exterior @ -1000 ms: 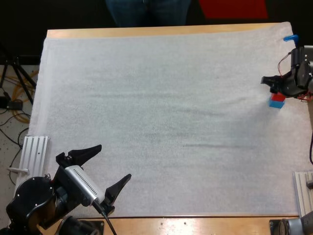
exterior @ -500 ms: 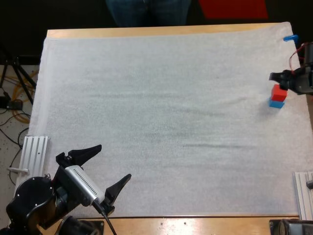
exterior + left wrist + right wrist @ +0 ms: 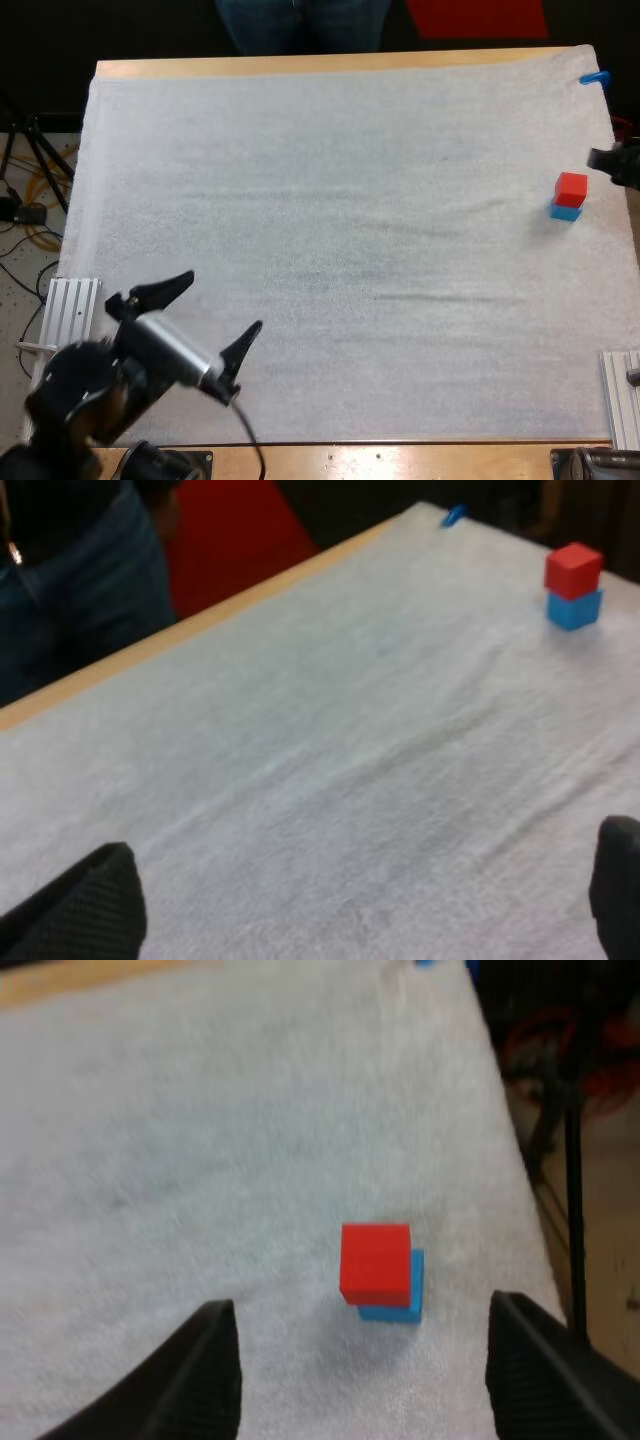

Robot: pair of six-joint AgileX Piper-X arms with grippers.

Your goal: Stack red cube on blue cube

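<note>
Red cube (image 3: 572, 187): rests atop blue cube (image 3: 566, 211), right side of white mat (image 3: 330, 200). Right gripper (image 3: 360, 1310): fingers spread, clear of stack. Left gripper (image 3: 224, 300): fingers spread, holding nothing.

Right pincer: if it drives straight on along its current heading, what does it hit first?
Likely the red cube, which sits on the blue cube. The stack lies ahead, between the open fingers of the right pincer. Depth is unclear, so it might touch the white mat just short of it.

left tool (image 3: 224, 300) blurred, person (image 3: 300, 24) cut off
</note>
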